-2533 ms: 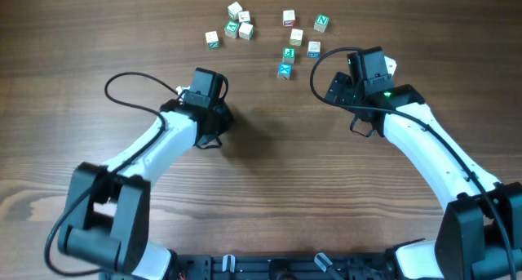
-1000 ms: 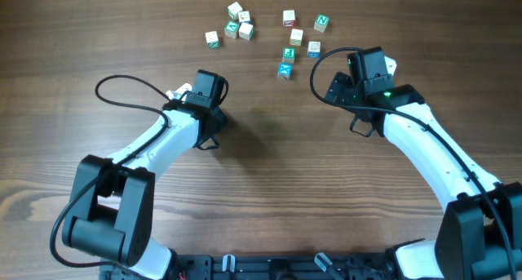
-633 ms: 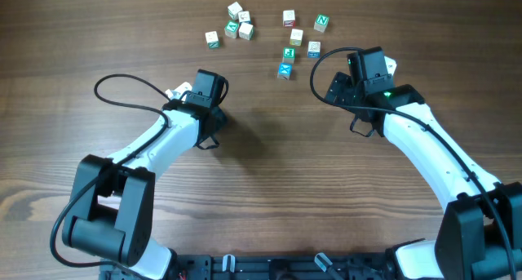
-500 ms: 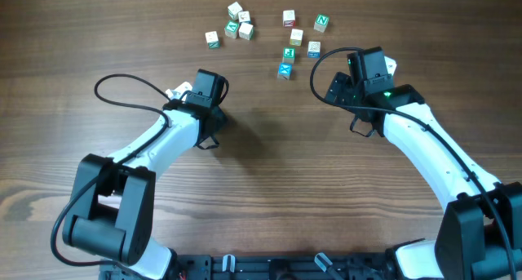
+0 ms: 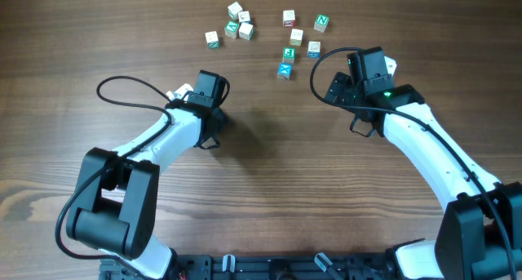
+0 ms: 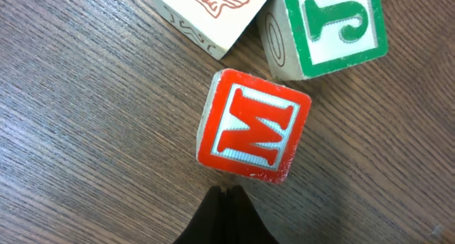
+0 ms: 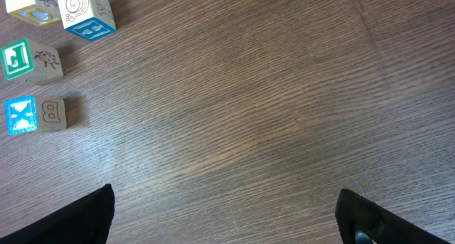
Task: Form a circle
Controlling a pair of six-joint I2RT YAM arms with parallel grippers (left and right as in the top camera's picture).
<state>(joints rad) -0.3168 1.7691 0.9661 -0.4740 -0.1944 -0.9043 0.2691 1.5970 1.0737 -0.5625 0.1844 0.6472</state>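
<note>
The surface is brown wood, or a wood-look finish, with fine dark grain running side to side in the overhead view and slanting across both wrist views. Paler, wavier bands of grain show toward its near left corner.

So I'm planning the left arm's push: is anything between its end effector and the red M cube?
Nothing visible does. The shut left end effector points at the red M cube from close by, only table between; the green J cube lies beyond it.
</note>
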